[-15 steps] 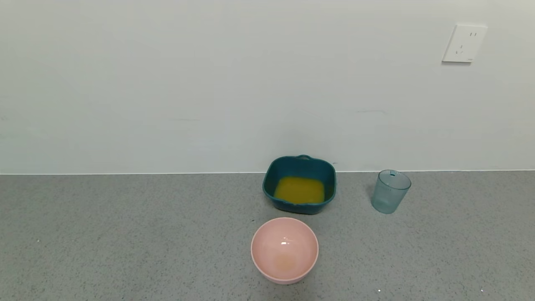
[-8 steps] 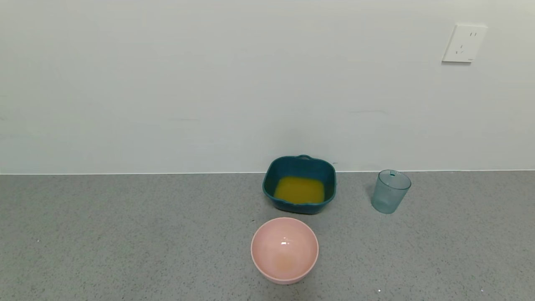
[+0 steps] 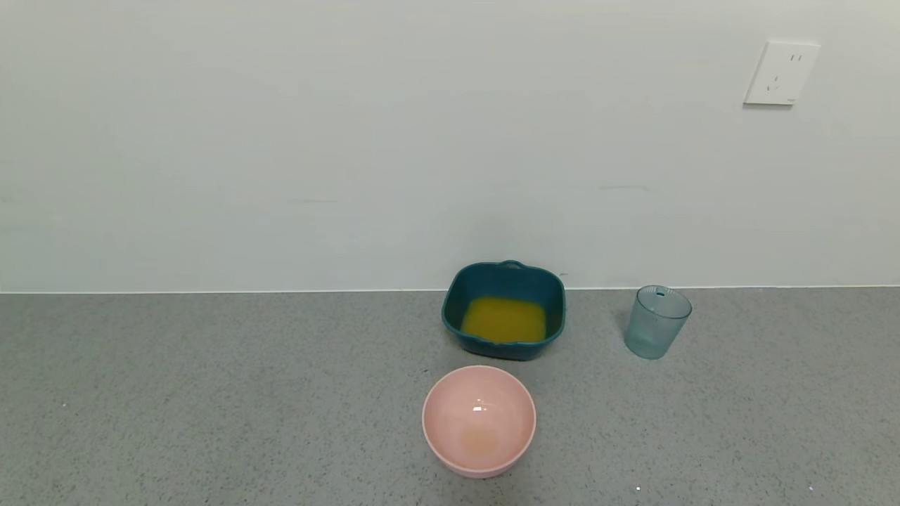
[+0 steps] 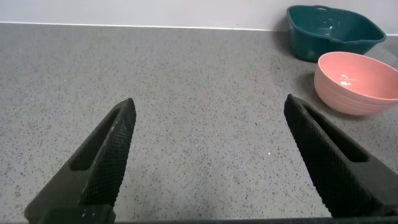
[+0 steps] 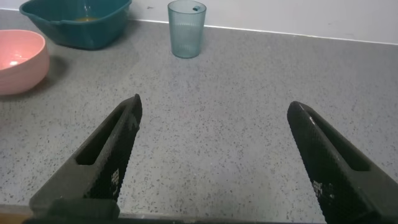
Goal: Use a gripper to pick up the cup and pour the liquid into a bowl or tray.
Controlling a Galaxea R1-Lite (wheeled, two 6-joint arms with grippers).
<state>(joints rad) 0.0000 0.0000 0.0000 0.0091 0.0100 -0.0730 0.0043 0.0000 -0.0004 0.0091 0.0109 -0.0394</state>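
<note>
The pale blue-green cup (image 3: 657, 322) stands upright and looks empty at the back right of the grey counter; it also shows in the right wrist view (image 5: 186, 28). The dark teal dish (image 3: 503, 310) near the wall holds orange-yellow liquid (image 3: 503, 319); it shows in the left wrist view (image 4: 333, 32) and the right wrist view (image 5: 78, 22). Neither gripper shows in the head view. My left gripper (image 4: 210, 107) is open and empty over bare counter, well short of the bowls. My right gripper (image 5: 214, 107) is open and empty, well short of the cup.
A round pink bowl (image 3: 479, 419) with a faint orange stain stands in front of the teal dish; it shows in the left wrist view (image 4: 356, 82) and the right wrist view (image 5: 18, 60). A white wall with a socket (image 3: 780, 73) backs the counter.
</note>
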